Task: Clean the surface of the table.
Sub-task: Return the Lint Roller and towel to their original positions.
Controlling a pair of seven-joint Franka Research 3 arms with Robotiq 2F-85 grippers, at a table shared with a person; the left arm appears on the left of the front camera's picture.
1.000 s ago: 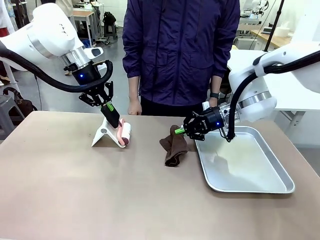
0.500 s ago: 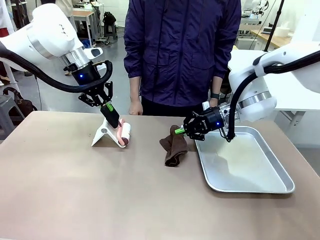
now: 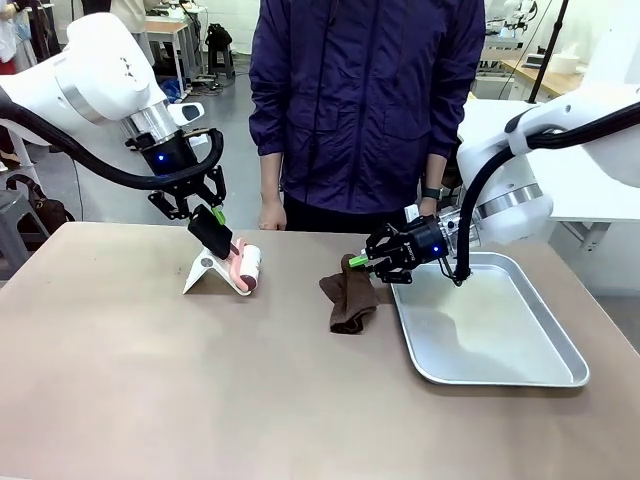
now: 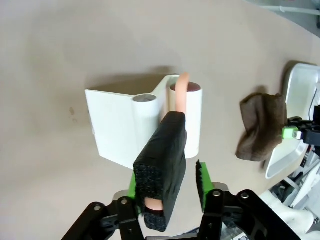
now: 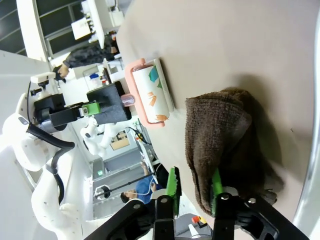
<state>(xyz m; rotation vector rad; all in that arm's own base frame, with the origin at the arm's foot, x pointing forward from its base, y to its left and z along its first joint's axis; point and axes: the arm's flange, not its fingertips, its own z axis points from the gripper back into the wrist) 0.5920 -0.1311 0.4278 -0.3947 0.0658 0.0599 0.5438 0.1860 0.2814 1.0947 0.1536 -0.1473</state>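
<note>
- Left end effector is standing released; one pad is clear of the black roller handle, whose lower end is hidden.
- Right end effector is standing released beside one brown cloth on the bench.

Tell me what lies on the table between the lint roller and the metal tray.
A crumpled brown cloth lies there in the front view, right of the lint roller and just left of the tray, on the table.
</note>
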